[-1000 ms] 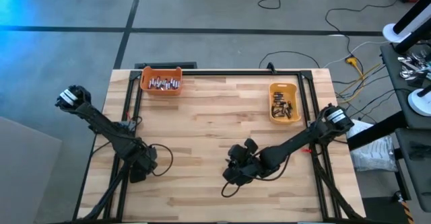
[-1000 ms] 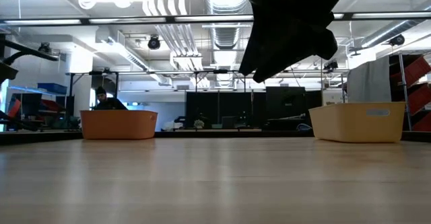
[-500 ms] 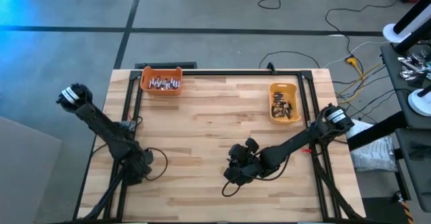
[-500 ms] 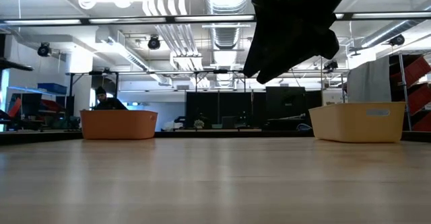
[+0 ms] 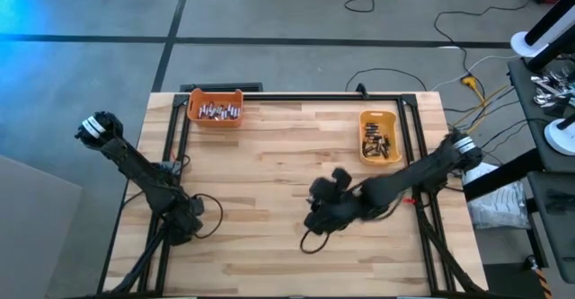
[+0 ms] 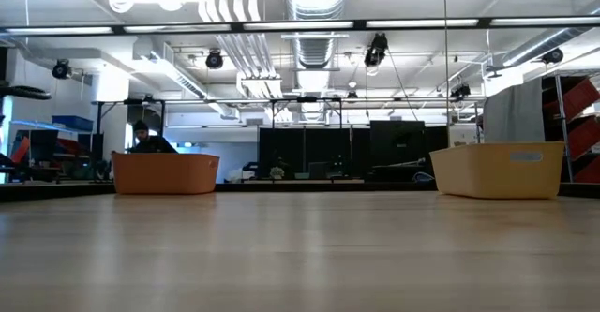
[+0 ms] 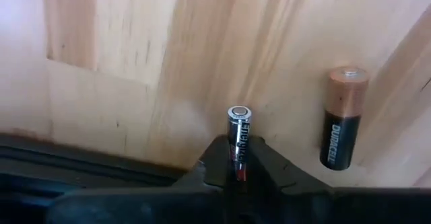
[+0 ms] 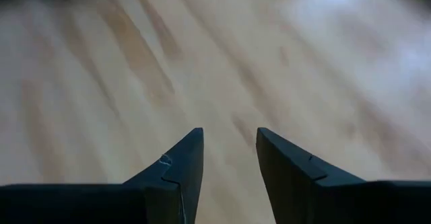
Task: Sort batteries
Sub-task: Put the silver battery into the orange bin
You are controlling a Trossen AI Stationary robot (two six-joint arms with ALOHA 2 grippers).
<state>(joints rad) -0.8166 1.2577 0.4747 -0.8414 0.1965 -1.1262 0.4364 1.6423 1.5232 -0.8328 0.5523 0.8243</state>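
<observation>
Reaching down to the near-left part of the table (image 5: 269, 169), the left arm runs from its base off the table's left edge diagonally toward the front, with the wrist folded low over the wood. The left gripper (image 7: 237, 165) is closing at a slim silver-and-black battery (image 7: 238, 133), which stands upright on the wood at the fingertips. A thicker copper-and-black battery (image 7: 340, 116) lies on the table just beside it, apart from the fingers.

The right arm extends from its base at the table's right edge across toward the centre, elbow low and forearm nearly parallel to the surface. The right gripper (image 8: 226, 158) hangs above bare wood near the table's middle. Its two dark fingers (image 8: 178, 173) stand a narrow gap apart with nothing between them.

At the far edge, the orange bin (image 5: 215, 109) on the left holds a cluster of silvery-grey batteries (image 5: 218, 111). The yellow bin (image 5: 379, 137) on the right holds dark batteries (image 5: 378, 142). In the low view both bins stand upright at the table's far side, and neither arm shows there.
</observation>
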